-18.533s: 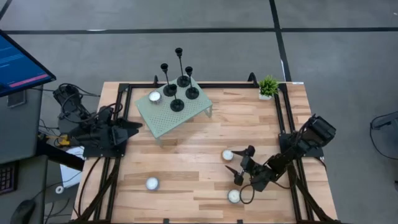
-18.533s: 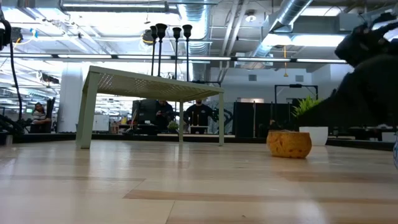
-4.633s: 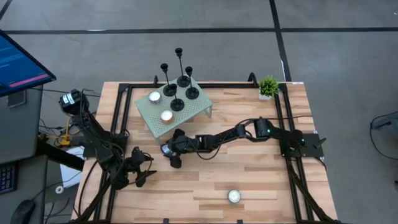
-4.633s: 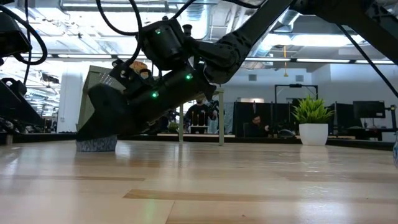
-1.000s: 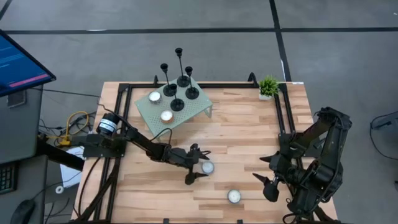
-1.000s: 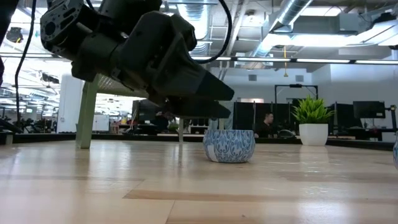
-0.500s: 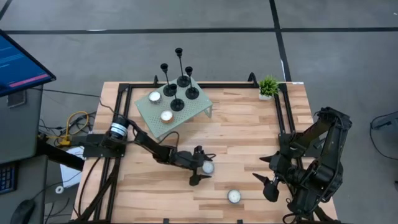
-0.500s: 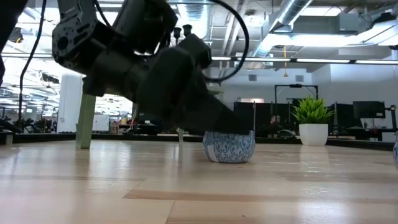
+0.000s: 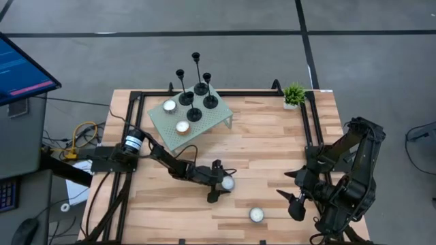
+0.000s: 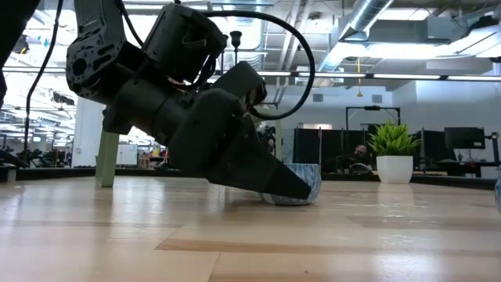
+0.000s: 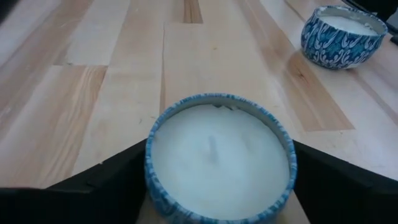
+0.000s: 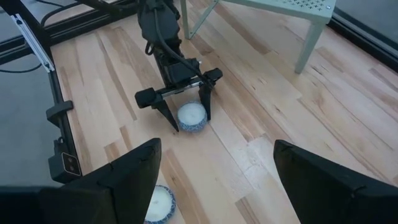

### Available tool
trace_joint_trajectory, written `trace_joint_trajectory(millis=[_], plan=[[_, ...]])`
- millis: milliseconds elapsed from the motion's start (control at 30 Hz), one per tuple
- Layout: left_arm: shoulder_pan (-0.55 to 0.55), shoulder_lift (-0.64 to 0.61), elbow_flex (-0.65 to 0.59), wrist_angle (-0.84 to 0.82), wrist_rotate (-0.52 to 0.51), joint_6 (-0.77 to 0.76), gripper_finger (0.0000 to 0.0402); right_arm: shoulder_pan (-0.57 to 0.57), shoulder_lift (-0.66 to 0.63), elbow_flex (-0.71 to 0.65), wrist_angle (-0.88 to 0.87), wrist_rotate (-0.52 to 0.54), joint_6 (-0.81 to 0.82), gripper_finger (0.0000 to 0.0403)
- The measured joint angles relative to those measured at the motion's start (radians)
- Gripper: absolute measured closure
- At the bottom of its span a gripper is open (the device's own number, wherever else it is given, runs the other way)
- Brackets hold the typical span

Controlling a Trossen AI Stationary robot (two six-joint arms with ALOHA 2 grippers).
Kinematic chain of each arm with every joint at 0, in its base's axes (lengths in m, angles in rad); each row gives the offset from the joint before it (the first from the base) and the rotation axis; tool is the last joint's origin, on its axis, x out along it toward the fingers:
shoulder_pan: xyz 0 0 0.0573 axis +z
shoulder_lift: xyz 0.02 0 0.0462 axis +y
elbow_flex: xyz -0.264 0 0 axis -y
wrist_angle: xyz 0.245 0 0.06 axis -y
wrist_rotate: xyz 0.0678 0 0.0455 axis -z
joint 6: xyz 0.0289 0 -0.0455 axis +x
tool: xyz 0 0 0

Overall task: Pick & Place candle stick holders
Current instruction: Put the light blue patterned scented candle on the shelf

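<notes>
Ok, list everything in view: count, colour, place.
candle stick holders: four, black, upright on the stand's far end
stand: one, pale green perforated metal, far left part of the table
candles on the stand: two, one white, one orange-topped, beside the holders
candles on the table: two, blue-patterned tins with white wax, near middle; one lies between the left gripper's fingers
plant: one, green in a white pot, far right corner
table: one, pale wood
monitor: one, lit, off the table's left
left gripper: open, straddling a candle
right gripper: open, waiting at the right edge
</notes>
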Motion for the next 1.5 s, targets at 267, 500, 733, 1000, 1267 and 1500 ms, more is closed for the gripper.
trace_joint_trajectory(millis=[267,500,733,1000,1267,1500], plan=[[0.001,0.000,0.000,0.000,-0.009,0.004,0.0105,0.000,0.000,0.000,0.000,0.000,0.000,0.0101],[-0.011,-0.021,-0.001,0.006,-0.032,-0.019,0.0097,0.000,0.000,0.000,0.000,0.000,0.000,0.0101],[-0.055,-0.165,-0.001,-0.027,-0.054,-0.023,0.0099,0.000,0.000,0.000,0.000,0.000,-0.001,0.0101],[-0.142,-0.504,-0.028,-0.401,-0.242,-0.023,0.0098,0.000,0.000,0.000,0.001,0.001,0.000,0.0101],[-0.261,-0.885,-0.130,-0.605,-0.644,-0.126,0.0097,0.000,0.000,0.000,0.008,0.003,0.000,0.0101],[-0.400,-1.124,-0.196,-0.803,-1.003,-0.125,0.0097,-0.001,0.000,0.000,0.011,0.003,0.000,0.0101]])
